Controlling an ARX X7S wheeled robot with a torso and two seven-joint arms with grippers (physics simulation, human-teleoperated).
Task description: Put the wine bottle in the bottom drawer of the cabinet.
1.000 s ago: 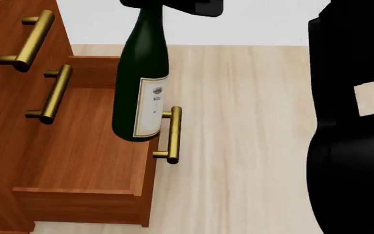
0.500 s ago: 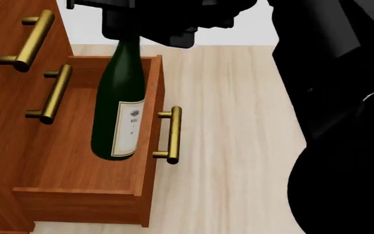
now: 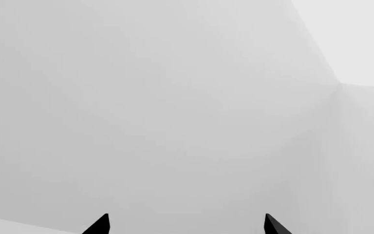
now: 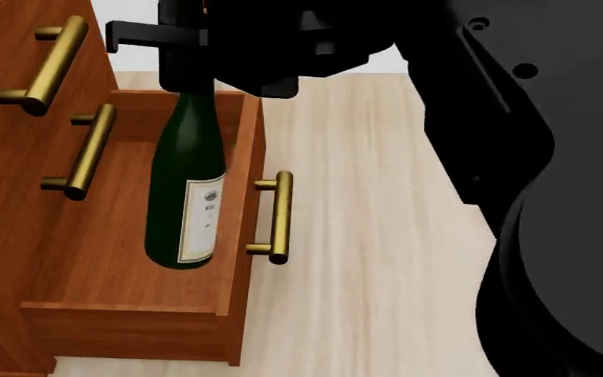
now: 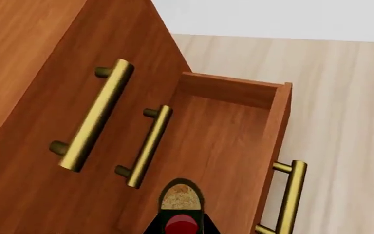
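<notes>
one right pincer (image 4: 181,47) grips the wine bottle (image 4: 186,184) neck from above.

wine bottle (image 4: 186,188) carried from over the front panel to inside the bottom drawer (image 4: 123,236), lower and more upright, right gripper (image 4: 181,59) and arm swung further into head view

Bright, even, shadowless light; sharp, glare-free renders.
</notes>
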